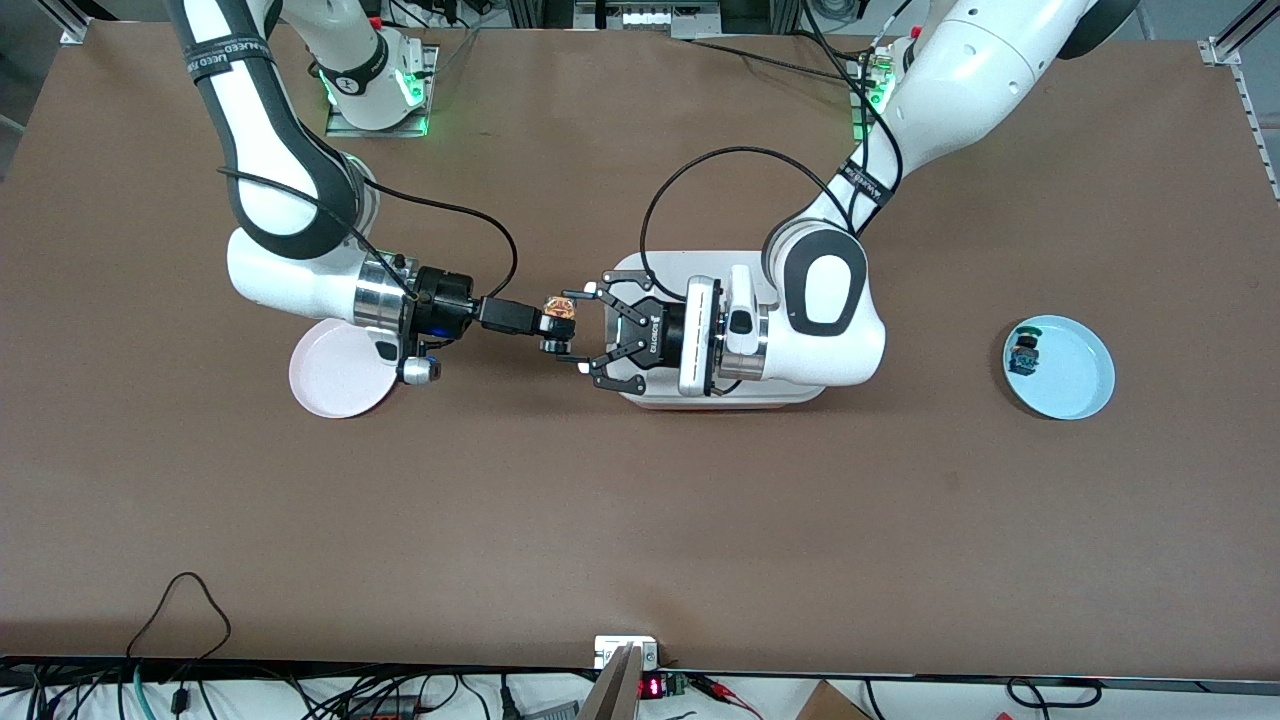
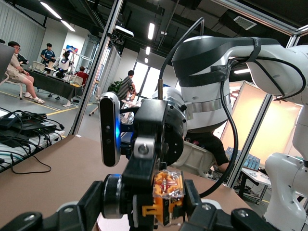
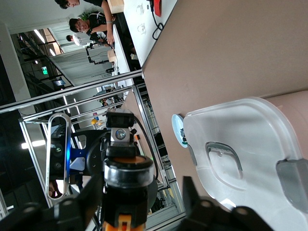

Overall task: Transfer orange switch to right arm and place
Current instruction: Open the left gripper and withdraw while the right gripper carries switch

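Orange switch [image 1: 557,309] in the left hand (clamped), right hand spread wide around it.

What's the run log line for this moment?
handover | left gripper shut on orange switch | right gripper open around it | pink plate bare

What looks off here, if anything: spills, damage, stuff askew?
Nothing stands out. The left gripper holds the orange switch in mid-air beside the open right gripper, over bare table. The green and blue switch sits in the blue plate; the pink plate and the white tray lie flat.
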